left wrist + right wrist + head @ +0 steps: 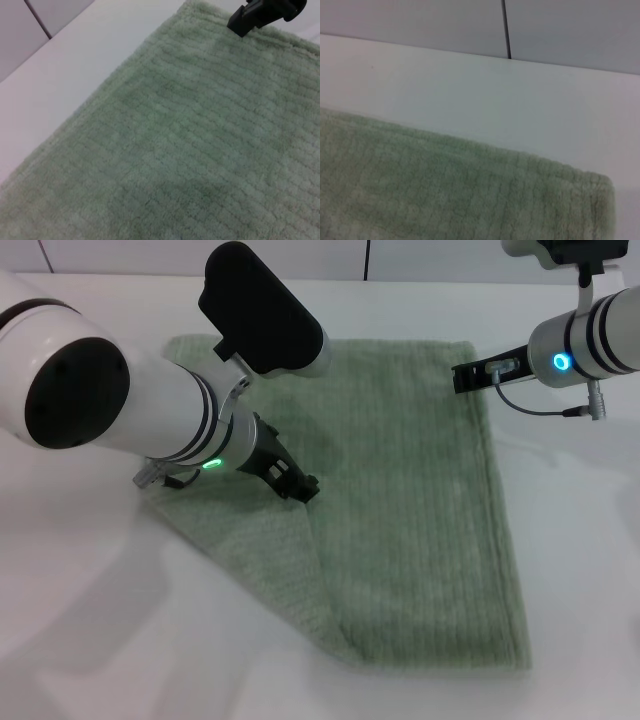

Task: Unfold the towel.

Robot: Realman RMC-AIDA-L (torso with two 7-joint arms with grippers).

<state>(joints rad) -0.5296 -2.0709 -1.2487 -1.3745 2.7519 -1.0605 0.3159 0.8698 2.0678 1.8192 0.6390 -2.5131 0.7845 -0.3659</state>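
Observation:
The pale green towel [420, 510] lies spread on the white table [90, 630]. Its near left part is a paler, nubbly flap [260, 560] turned over onto the ribbed side. My left gripper [298, 483] is low over the towel at the upper edge of that flap. My right gripper [462, 376] is at the towel's far right edge, just below the far right corner, and it also shows in the left wrist view [250, 17] over the towel's hem. The right wrist view shows the towel's corner [590, 195] lying flat on the table.
The white tabletop [580, 570] surrounds the towel on all sides. A grey panelled wall [560, 30] stands behind the table's far edge. A loose cable [530, 408] hangs under the right wrist.

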